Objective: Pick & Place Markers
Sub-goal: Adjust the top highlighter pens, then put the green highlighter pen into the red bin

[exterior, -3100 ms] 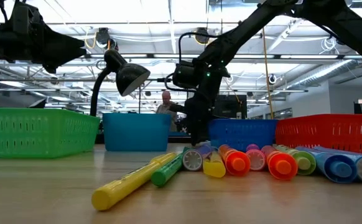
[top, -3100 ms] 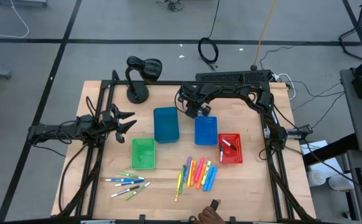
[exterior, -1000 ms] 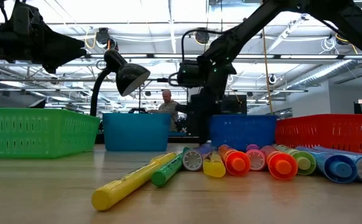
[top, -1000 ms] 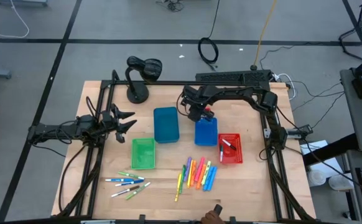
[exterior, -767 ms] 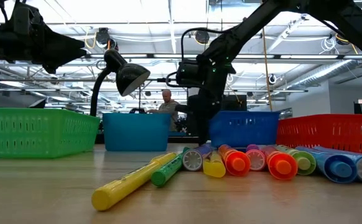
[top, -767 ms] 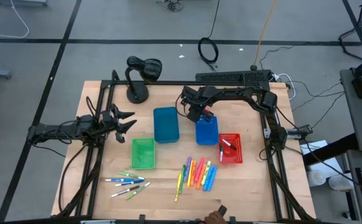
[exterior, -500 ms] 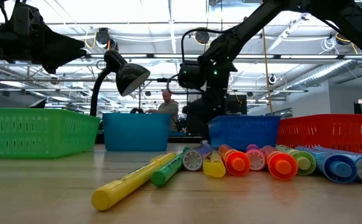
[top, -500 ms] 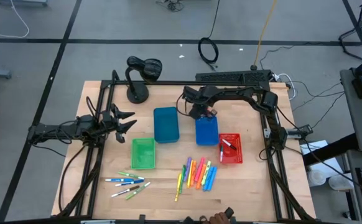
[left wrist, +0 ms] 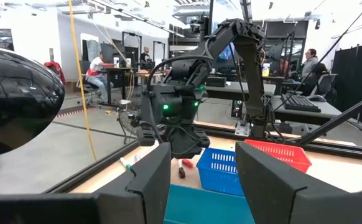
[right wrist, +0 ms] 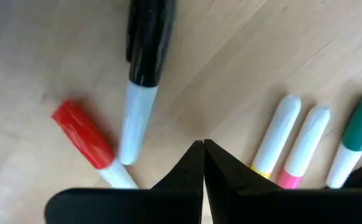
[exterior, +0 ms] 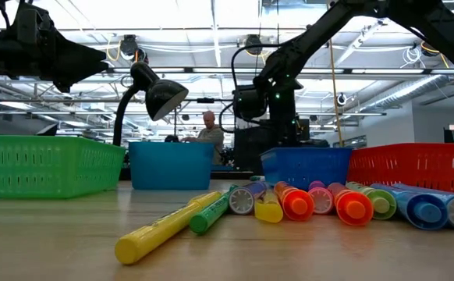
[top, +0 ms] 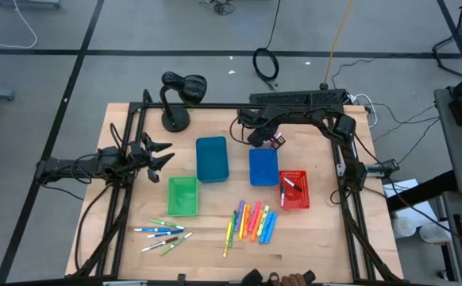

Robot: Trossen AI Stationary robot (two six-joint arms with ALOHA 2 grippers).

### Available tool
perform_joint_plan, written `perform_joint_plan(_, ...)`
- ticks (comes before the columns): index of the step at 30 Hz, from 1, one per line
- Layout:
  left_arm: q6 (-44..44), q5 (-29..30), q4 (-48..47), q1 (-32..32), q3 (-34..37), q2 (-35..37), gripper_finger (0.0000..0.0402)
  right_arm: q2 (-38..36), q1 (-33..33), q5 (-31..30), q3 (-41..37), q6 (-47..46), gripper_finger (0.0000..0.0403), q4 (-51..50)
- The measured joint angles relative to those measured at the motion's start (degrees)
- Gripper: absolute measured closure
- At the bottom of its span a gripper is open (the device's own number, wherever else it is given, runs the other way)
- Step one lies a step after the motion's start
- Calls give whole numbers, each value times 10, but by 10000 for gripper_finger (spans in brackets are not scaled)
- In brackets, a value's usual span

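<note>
While the left gripper (top: 155, 152) waits open by the green bin, the right gripper (right wrist: 203, 163), fingers pressed together and empty, hovers behind the rectangular blue plastic bin (top: 263, 167). Directly beneath lie smooth white-bodied markers (right wrist: 279, 140), long axes slanting across pale wood.

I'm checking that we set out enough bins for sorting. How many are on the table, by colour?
blue bins: 2
green bin: 1
red bin: 1
Total: 4
</note>
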State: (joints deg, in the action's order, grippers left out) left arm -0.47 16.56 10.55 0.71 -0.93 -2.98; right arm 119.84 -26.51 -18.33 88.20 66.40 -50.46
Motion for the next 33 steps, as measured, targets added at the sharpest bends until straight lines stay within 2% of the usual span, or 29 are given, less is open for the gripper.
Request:
perform_joint_plan(4,0,0,0,0,0,0,217,-3,-6,2,0,-19,403,-7)
perform_joint_plan(10,0,0,0,0,0,0,217,-18,-10,2,0,-42,403,34)
perform_joint_plan(17,0,0,0,0,0,0,217,-83,-8,5,0,-55,403,82)
perform_joint_plan(19,0,0,0,0,0,0,217,-110,-9,3,0,-96,403,136)
perform_joint_plan(23,0,0,0,0,0,0,217,-157,-23,-12,0,-258,403,238)
perform_joint_plan(26,0,0,0,0,0,0,217,-187,-39,14,1,-293,402,269)
perform_joint_plan(30,0,0,0,0,0,0,217,-208,-64,115,1,-267,365,271)
perform_joint_plan(33,0,0,0,0,0,0,217,-209,-73,124,-3,-266,302,272)
